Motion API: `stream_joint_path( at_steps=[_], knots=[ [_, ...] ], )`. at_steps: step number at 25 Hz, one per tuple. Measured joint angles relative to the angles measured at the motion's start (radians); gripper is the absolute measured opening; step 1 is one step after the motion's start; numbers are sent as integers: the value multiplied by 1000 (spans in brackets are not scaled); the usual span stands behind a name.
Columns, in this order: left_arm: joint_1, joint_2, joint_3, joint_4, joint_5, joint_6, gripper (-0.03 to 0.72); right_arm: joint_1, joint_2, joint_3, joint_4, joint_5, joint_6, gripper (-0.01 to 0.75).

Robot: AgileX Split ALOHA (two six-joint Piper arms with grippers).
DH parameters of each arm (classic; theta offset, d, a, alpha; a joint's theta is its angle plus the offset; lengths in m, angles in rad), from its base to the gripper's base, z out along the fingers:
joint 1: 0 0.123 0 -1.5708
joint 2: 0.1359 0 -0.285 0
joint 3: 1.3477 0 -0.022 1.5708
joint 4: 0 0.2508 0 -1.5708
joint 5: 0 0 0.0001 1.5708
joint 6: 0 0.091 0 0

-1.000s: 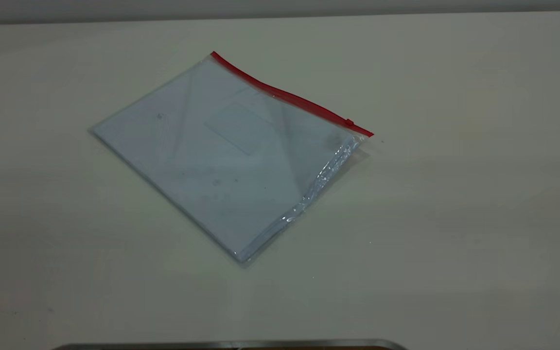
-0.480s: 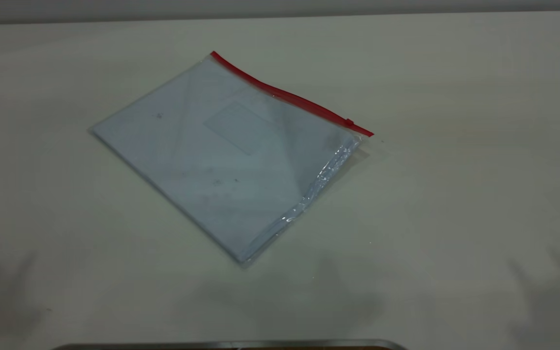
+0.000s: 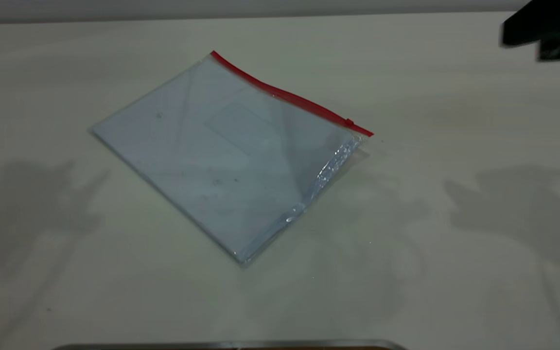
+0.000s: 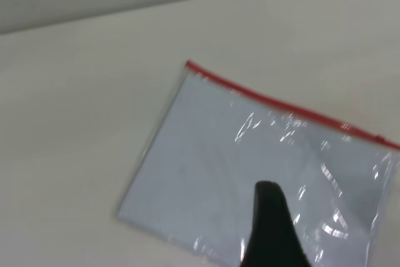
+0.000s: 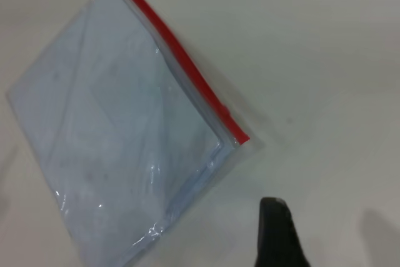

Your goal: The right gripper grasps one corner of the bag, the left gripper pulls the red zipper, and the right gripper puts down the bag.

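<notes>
Pale table bears the bag, its red zipper running diagonally; either claw's state: cannot tell.

L fingers: blk, tapered | R fingers: blk, tapered, matte

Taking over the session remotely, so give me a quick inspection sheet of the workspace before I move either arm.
Surface: pale table, arm shadows on both sides.
Job's things: bag lying flat, untouched; red zipper along its far edge, slider near the right-hand corner.
Clutter: nothing seen.
Grippers: right gripper above bare table near that corner; left gripper high and off to the side; neither touching it.
Cables: nothing seen.
Surroundings: metal edge at the near side.
</notes>
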Motion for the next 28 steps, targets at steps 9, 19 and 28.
stream_joint_path(
  at_steps=[9,19,28],
  knots=[
    [0,86,-20,-135,-20,114,564,0,486,-251,46,232,-92,511],
    [0,88,-27,-142,-24,116,564,13,794,-458,57,367,-96,511],
    [-1,88,-32,-142,-27,116,564,160,859,-596,57,337,-61,511]
  ],
)
